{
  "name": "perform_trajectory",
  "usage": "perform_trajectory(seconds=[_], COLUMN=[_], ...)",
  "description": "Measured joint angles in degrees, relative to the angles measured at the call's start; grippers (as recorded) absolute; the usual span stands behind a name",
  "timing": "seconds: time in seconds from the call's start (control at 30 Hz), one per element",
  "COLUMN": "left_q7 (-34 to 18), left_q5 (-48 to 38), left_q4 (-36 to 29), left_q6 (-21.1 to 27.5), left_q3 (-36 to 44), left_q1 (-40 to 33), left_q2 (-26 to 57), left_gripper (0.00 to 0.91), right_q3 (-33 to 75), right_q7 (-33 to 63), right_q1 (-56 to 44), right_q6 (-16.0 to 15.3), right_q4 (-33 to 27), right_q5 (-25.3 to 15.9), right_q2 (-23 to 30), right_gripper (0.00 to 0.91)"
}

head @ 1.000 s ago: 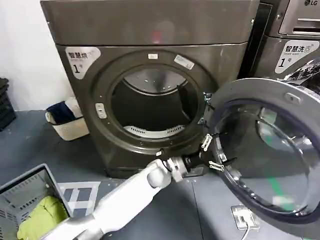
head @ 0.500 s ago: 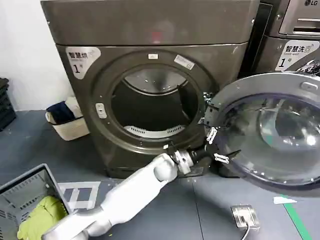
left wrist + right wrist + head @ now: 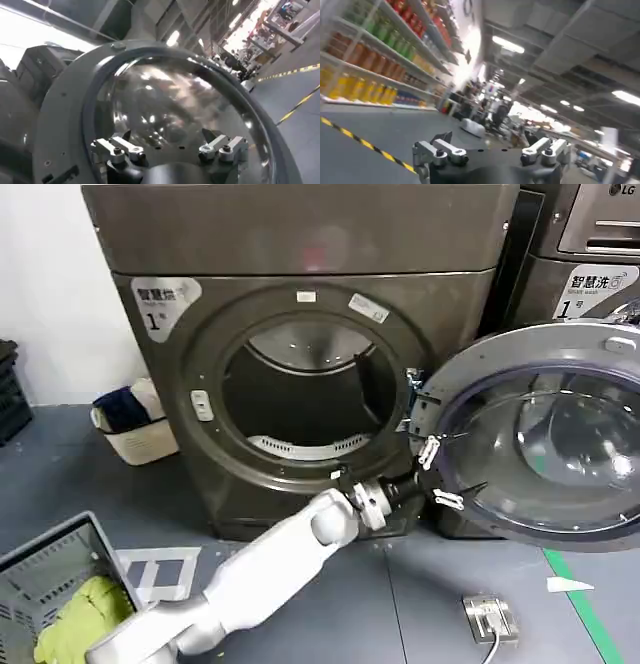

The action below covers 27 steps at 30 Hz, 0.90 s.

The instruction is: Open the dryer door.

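1. Two machines stand side by side: the grey-bronze dryer (image 3: 300, 354), and a second machine (image 3: 580, 274) at about two o'clock from it.
2. One dryer door (image 3: 545, 439) hangs swung wide open on the hinge at three o'clock of the drum opening (image 3: 305, 399), its inner face turned towards the room.
3. One arm is at work: the left gripper (image 3: 432, 477) sits at the door's inner rim, near eight o'clock on the ring. Its two fingers are spread apart, one fingertip (image 3: 429, 452) and the other against the rim, pinching nothing that I can make out.
4. From the left wrist view, the left gripper (image 3: 170, 150) faces the door's domed glass (image 3: 175, 105), fingers apart.
5. The right gripper (image 3: 490, 152) is held away from the dryer, fingers spread, holding nothing.
6. Writing: the dryer's label (image 3: 165, 302) carries Chinese characters and "1"; the neighbour's label (image 3: 598, 289) also shows "1", with "LG" at its top corner.
7. On the floor: one white basket (image 3: 135, 429) at nine o'clock of the dryer, one grey crate (image 3: 60, 579) holding a yellow-green cloth (image 3: 85, 614).
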Motion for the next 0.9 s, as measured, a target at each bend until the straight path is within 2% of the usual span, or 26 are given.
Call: perform_trajectory(seconds=[0.1,0.23,0.4,0.53,0.63,0.8,0.9], left_q7=[0.1,-0.1,-0.6,2.6,1.8,0.8,-0.8], left_q5=[-0.4,-1.6,-5.4,-9.5,-10.1,-15.9,-20.0], left_q4=[-1.3,-4.8,-13.3,-21.7,-27.9,-37.5,-42.0], left_q6=[1.4,6.1,12.5,20.0,25.8,34.6,39.9], left_q3=[-0.1,-1.3,-3.6,-7.9,-12.7,-21.1,-26.4], left_q1=[0.6,2.1,5.5,9.7,13.0,18.9,22.3], left_q2=[0.8,2.8,6.8,11.0,14.0,18.7,21.2], left_gripper=[0.907,0.907,0.907,0.907,0.907,0.907,0.907], right_q3=[0.8,1.9,2.2,2.2,1.8,0.5,-0.3], right_q7=[0.7,1.7,3.2,3.6,3.6,3.6,3.4], right_q1=[-0.2,-0.3,-0.7,-1.0,-1.0,-0.4,-0.3], right_q6=[-0.2,-0.9,-0.8,-0.4,-0.1,-0.1,-0.7], right_q4=[-0.3,-0.3,-0.8,-1.8,-2.3,-2.3,-2.1], right_q5=[-0.3,-0.8,-0.7,-0.5,-0.4,-0.1,2.1], right_q2=[0.0,0.0,0.0,0.0,0.0,0.0,0.0], right_gripper=[0.907,0.907,0.907,0.907,0.907,0.907,0.907])
